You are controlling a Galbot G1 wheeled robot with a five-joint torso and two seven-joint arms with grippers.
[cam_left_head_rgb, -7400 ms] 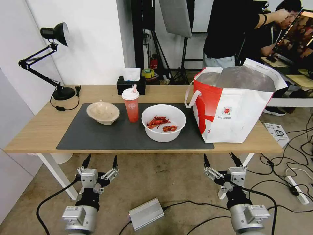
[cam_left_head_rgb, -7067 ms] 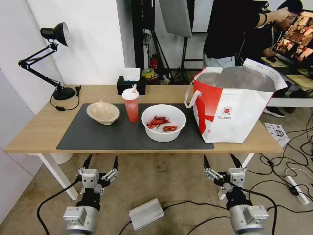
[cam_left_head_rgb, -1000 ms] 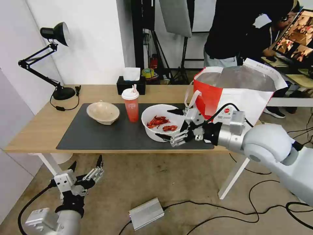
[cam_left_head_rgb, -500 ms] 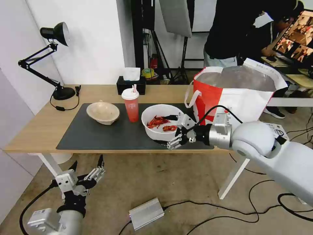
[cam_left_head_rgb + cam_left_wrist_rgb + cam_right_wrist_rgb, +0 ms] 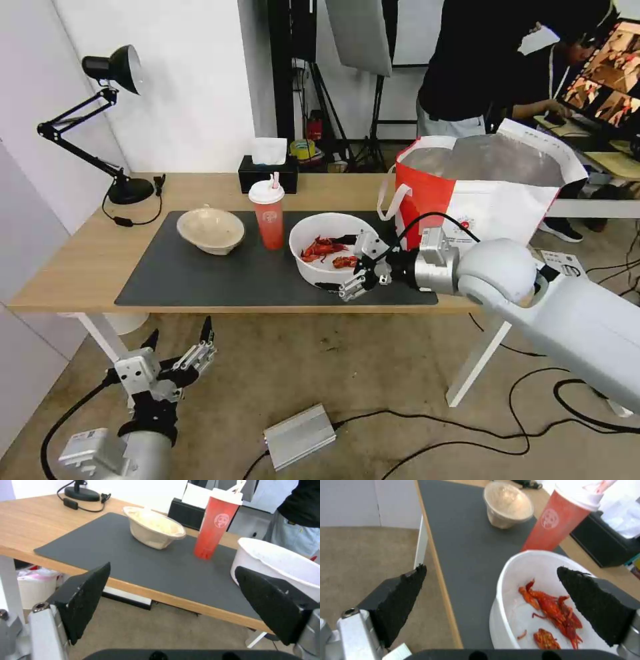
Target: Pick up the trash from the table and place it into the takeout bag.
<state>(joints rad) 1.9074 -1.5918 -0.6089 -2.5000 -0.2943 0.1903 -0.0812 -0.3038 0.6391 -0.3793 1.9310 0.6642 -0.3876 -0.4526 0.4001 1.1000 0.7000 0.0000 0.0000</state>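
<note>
right gripper (image 5: 341,263) spread wide astride the near rim of the white bowl (image 5: 333,230), one finger inside.

A black desk lamp (image 5: 100,120) and tissue box (image 5: 269,170) stand at the rear; a silver metal box (image 5: 299,437) lies on the floor.

Bright, even indoor light, soft shadows, wide-angle bending at head-view edges, slightly soft wrist views.

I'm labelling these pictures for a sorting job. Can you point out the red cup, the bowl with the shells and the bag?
red cup (image 5: 269,227), head view, on its red side.
bowl with the shells (image 5: 329,275), head view, on its white front wall.
bag (image 5: 490,213), head view, on its white front panel.
</note>
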